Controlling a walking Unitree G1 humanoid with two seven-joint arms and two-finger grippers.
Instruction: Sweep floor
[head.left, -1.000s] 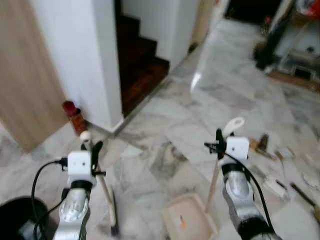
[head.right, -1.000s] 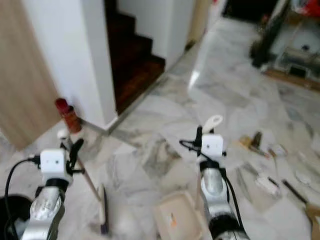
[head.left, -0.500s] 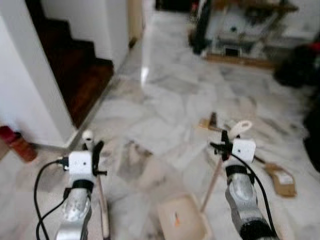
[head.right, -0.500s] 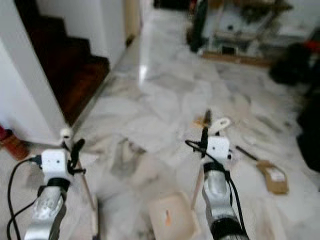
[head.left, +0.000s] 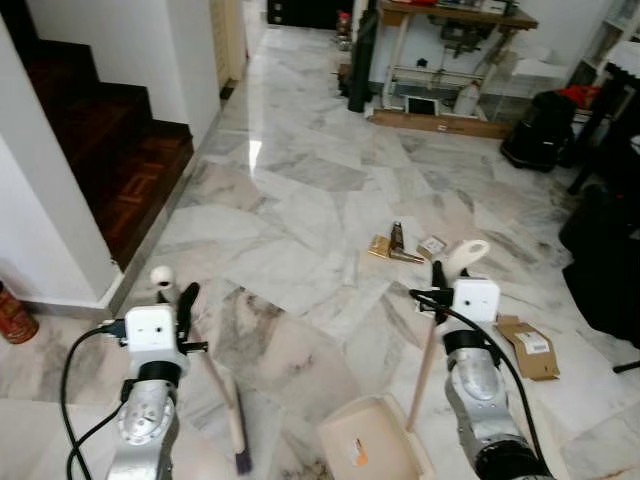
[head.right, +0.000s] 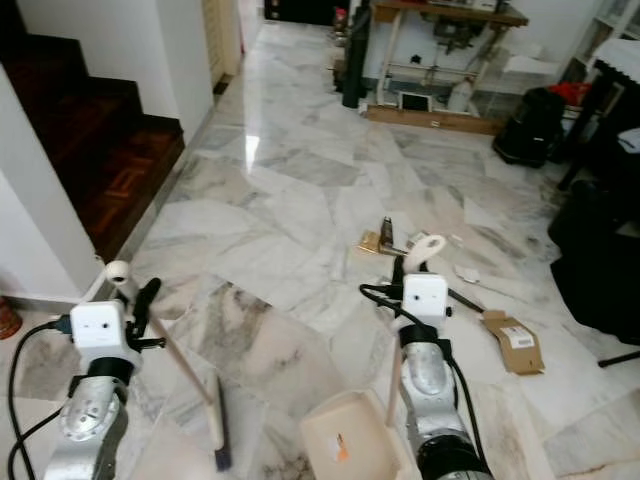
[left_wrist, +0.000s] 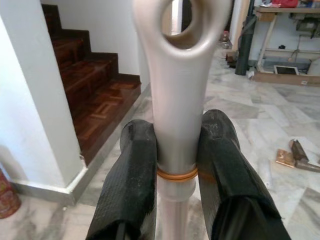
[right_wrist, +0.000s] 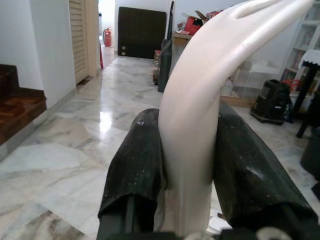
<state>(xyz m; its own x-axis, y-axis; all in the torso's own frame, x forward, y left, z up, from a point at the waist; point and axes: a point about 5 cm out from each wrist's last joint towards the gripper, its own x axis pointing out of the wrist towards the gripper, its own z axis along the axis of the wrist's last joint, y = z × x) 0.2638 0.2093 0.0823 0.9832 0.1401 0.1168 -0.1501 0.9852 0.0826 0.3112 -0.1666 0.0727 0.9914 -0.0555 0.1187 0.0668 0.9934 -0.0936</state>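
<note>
Left eye view: broom (head.left: 222, 385) pinched by left gripper (head.left: 180, 298), dustpan (head.left: 375, 450) by its handle in right gripper (head.left: 437, 279); litter (head.left: 398, 243) on marble floor (head.left: 300, 200) ahead, judged not yet swept.

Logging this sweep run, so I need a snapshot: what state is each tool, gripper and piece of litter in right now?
Left gripper: shut on broom handle.
Broom: tilted, head on floor.
Right gripper: shut on dustpan handle.
Dustpan: resting on floor, a small orange sticker inside.
Cardboard scrap: lying flat, unswept.
</note>
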